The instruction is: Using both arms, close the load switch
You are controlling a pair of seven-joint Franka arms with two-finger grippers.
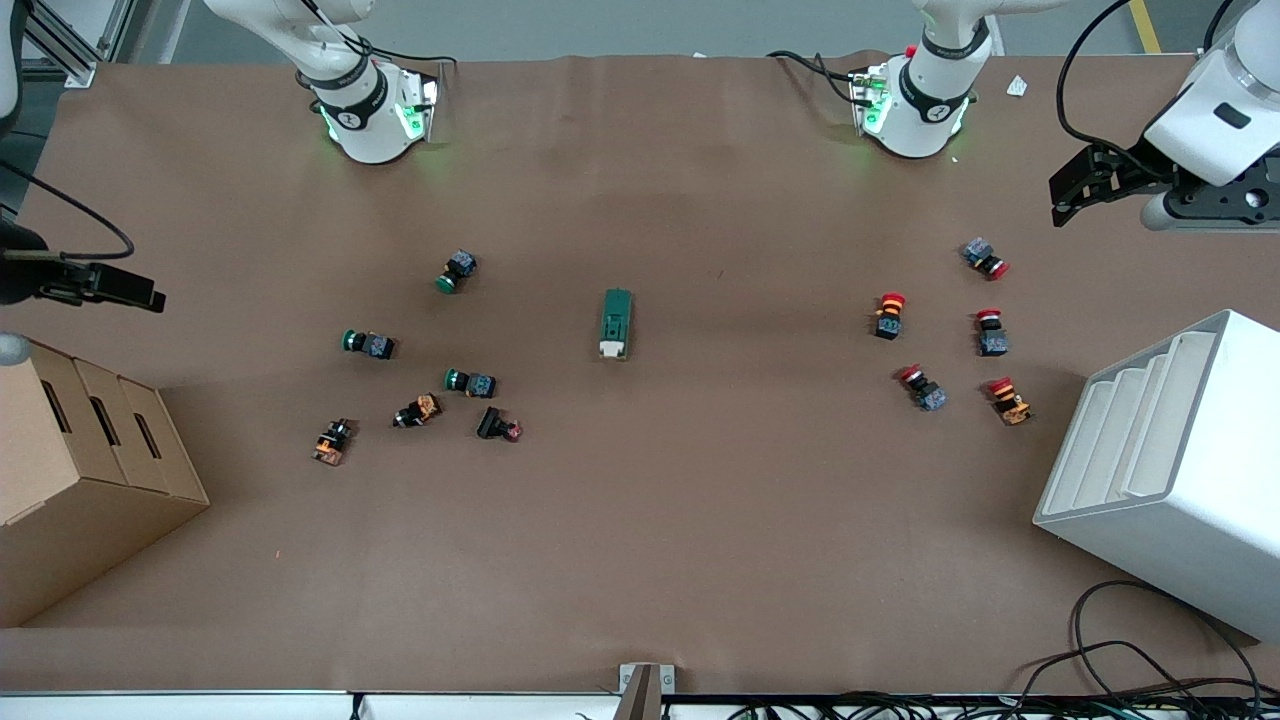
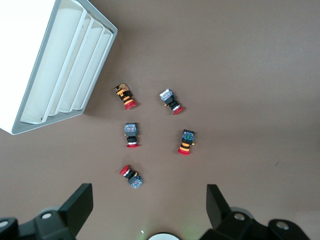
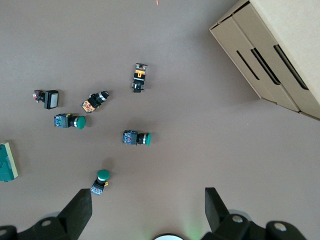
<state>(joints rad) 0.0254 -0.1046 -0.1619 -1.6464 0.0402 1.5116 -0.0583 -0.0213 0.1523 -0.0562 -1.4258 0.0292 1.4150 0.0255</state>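
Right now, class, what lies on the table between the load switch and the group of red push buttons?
Nothing: in the front view the brown table is bare between the load switch and the red push buttons.

Brown table (image 1: 640, 540). Load switch (image 1: 616, 323) at centre; green buttons (image 1: 458, 271) twd right arm's end, red buttons (image 1: 889, 315) twd left arm's. Cardboard box (image 1: 80, 470), white tray (image 1: 1170, 470) at ends.

Even overhead light falls on the matte brown counter (image 1: 700, 520), where we see only short, soft shadows. Green glow rings the white arm bases (image 1: 375, 125). The white slotted bin (image 2: 60, 65) looks nearly washed out.
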